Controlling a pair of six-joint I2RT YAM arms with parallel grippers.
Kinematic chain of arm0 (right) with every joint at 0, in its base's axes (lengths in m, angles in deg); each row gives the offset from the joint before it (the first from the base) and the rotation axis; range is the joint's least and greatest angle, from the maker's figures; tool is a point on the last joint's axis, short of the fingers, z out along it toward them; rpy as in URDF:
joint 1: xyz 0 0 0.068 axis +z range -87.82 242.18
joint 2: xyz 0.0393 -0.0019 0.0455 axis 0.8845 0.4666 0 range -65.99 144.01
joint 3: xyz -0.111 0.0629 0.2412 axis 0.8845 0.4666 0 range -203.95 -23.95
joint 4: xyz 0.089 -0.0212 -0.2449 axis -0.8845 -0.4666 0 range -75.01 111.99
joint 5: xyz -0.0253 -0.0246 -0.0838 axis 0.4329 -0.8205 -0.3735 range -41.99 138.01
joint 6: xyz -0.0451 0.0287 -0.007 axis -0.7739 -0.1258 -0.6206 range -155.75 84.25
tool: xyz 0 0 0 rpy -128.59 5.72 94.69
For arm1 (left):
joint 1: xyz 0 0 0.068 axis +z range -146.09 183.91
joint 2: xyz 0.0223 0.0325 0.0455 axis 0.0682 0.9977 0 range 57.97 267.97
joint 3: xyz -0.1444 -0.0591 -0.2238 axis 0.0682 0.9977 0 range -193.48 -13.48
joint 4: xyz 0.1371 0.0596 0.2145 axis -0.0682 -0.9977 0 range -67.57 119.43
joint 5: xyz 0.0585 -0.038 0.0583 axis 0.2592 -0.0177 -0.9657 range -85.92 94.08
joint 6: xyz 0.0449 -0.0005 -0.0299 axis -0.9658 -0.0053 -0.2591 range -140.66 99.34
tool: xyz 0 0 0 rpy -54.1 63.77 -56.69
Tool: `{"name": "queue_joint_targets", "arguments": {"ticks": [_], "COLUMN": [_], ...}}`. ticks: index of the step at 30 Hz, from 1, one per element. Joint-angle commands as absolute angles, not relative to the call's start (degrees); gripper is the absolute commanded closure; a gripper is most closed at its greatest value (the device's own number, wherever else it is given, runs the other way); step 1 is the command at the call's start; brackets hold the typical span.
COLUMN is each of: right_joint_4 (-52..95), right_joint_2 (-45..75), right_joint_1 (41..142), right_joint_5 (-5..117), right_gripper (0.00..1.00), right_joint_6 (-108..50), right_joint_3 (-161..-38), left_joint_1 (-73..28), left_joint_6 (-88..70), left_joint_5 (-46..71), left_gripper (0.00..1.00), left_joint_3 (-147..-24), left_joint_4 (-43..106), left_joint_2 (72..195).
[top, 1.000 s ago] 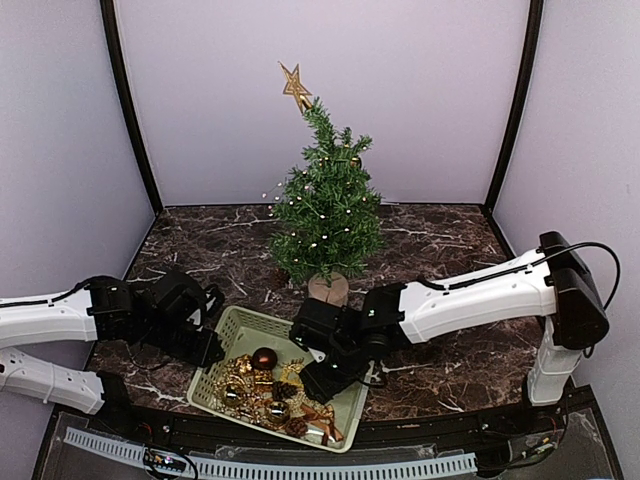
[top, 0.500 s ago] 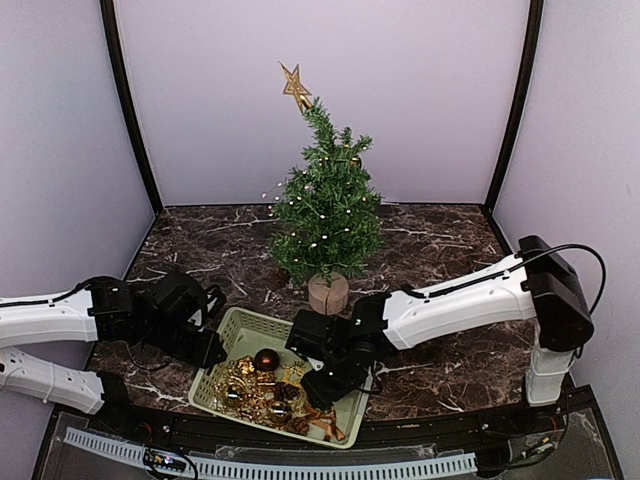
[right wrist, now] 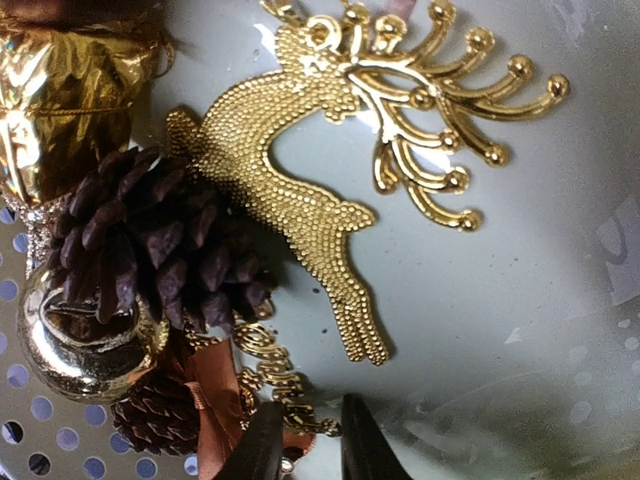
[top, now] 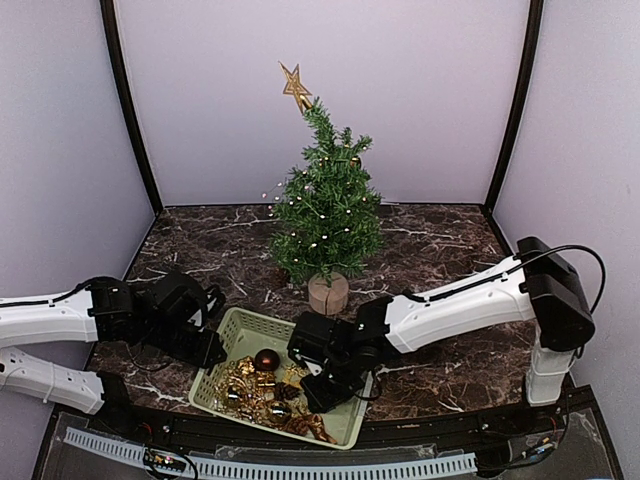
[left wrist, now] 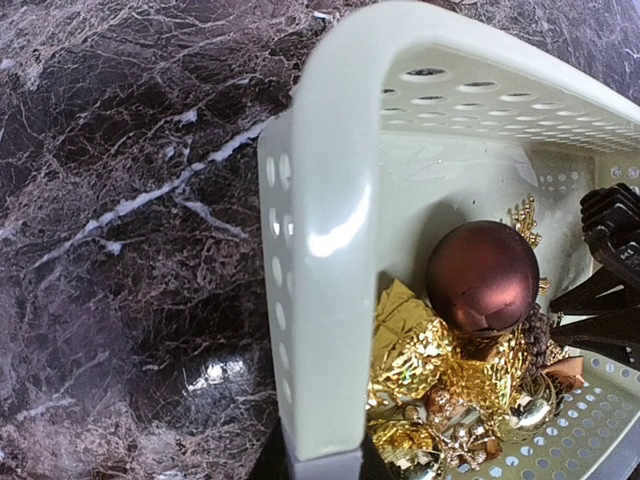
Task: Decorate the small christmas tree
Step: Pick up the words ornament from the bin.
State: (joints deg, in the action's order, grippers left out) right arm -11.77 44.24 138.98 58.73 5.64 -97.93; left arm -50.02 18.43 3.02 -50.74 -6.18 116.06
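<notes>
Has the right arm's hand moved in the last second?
Yes. The right fingers dipped nearer, away from the tree's wooden base, deeper into the basket.

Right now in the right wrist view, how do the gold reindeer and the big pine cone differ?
The gold reindeer is flat, shiny and beaded; the big pine cone is bulky, matte dark brown with layered scales. The reindeer sprawls wider across the view than the pine cone. Both lie in the basket, edges meeting.

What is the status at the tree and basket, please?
Left gripper clamped on basket rim. Right gripper low in basket, grip unclear. Tree upright, star on top. Nothing in the way.
</notes>
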Motion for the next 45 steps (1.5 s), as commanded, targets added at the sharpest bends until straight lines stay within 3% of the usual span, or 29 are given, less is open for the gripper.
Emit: {"name": "queue_joint_targets", "arguments": {"ticks": [1,7,11,18,26,40,45], "right_joint_4": [-9.9,-4.6,-2.6,-7.6,-10.9,-0.9,0.3], "right_joint_2": [42.5,39.6,35.8,27.3,20.6,24.5,29.0], "right_joint_1": [138.4,137.0,135.5,133.5,133.4,139.4,140.4], "right_joint_5": [60.1,59.8,58.2,52.1,48.7,43.5,43.1], "right_gripper": [0.85,1.00,1.00,1.00,1.00,1.00,1.00], "right_joint_6": [8.9,12.2,13.4,10.2,4.2,-2.6,-3.9], "right_joint_3": [-94.4,-90.7,-88.5,-87.6,-87.5,-86.4,-88.1], "left_joint_1": [-50.1,-50.1,-50.1,-50.1,-50.1,-50.1,-50.1], "left_joint_6": [20.1,20.5,21.1,24.7,26.0,22.7,22.6], "left_joint_5": [1.9,1.7,1.3,-0.5,0.1,4.8,7.0], "left_gripper": [0.97,0.97,0.96,0.84,0.60,0.42,0.42], "left_joint_3": [-50.2,-49.8,-49.6,-48.9,-49.0,-48.1,-47.0], "left_joint_4": [-3.3,-3.5,-3.8,-6.5,-7.7,-2.6,-1.8], "left_joint_2": [115.5,115.3,115.0,113.8,112.3,108.8,109.3]}}
